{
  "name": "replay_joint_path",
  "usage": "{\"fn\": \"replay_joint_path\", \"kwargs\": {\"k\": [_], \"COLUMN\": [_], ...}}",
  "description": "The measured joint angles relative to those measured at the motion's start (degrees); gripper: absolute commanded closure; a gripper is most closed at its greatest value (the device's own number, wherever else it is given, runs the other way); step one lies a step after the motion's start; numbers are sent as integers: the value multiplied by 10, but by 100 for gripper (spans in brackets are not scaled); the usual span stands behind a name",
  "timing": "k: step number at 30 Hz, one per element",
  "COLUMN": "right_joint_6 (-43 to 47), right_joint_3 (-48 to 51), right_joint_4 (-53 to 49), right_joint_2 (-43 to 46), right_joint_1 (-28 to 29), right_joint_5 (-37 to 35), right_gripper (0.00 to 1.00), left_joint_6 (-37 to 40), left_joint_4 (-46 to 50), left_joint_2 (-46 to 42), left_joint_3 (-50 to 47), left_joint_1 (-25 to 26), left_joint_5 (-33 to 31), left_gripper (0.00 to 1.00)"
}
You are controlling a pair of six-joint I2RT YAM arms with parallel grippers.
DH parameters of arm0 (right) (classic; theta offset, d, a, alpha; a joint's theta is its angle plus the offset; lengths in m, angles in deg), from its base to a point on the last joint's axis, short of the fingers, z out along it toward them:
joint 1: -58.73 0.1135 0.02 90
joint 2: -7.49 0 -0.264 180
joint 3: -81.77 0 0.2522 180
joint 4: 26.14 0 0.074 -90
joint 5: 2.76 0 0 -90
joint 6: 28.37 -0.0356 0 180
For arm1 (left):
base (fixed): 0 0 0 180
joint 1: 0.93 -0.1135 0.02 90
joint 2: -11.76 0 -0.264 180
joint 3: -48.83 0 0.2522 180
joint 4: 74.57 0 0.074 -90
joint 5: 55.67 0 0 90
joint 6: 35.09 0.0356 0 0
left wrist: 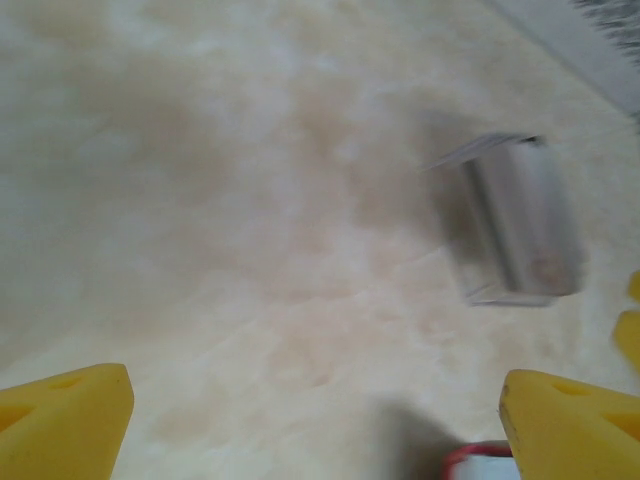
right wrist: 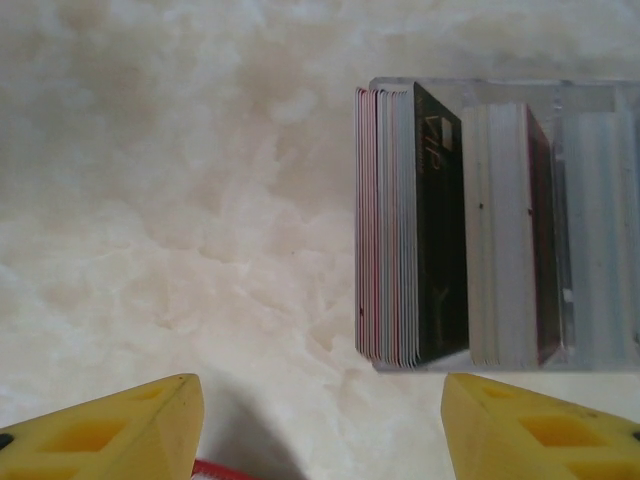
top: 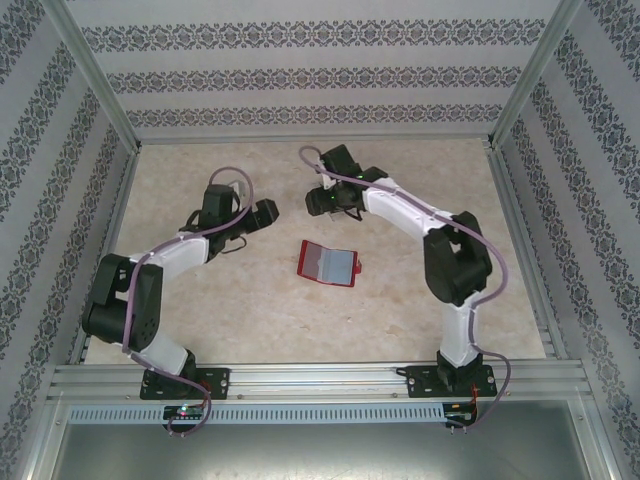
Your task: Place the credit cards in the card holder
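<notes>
Two pincers over the table (top: 250, 310), both released. Left pincer (left wrist: 315, 400): yellow fingers spread to the frame corners, bare tabletop between them. Right pincer (right wrist: 320, 400): fingers likewise wide apart, nothing held.

Card holder (top: 328, 262): lies open and flat near mid-table, red outside, grey pockets up. Top view: it sits at 6 o'clock from the right pincer (top: 320, 198) and at 4 o'clock from the left pincer (top: 265, 212), apart from both. A sliver of its red edge shows at the bottom of both wrist views.

Credit cards (right wrist: 400, 225): standing on edge in a light grey slotted stand (right wrist: 600, 230), packed in three groups, a dark card facing the nearest group. Right wrist view: they are at 1 o'clock from the pincer, ahead of the fingertips, not touched. Left wrist view: the stand (left wrist: 520, 220) is blurred, at 1 o'clock, well apart.

Edges: patterned walls (top: 40, 200) close the table at 9, 12 and 3 o'clock; a metal rail (top: 320, 380) carries both bases at 6 o'clock. Open tabletop lies around the holder, widest toward 6 and 7 o'clock.
</notes>
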Motion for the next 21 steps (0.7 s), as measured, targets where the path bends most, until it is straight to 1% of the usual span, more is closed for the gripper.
{"fn": "replay_joint_path", "kwargs": {"k": [4, 9, 13, 21], "right_joint_6": [13, 17, 17, -1], "right_joint_3": [-59, -107, -122, -142], "right_joint_4": [-40, -70, -82, -92], "right_joint_2": [-49, -82, -97, -113], "right_joint_1": [10, 11, 11, 10], "right_joint_5": [-41, -62, -61, -33], "right_gripper": [35, 35, 35, 42], "left_joint_6": [0, 7, 11, 13], "left_joint_4": [-22, -75, -120, -164], "left_joint_2": [-24, -35, -31, -27], "left_joint_3": [-64, -115, -143, -156], "left_joint_1": [-14, -15, -15, -19], "left_joint_5": [-52, -99, -113, -118], "left_gripper": [3, 2, 2, 2]}}
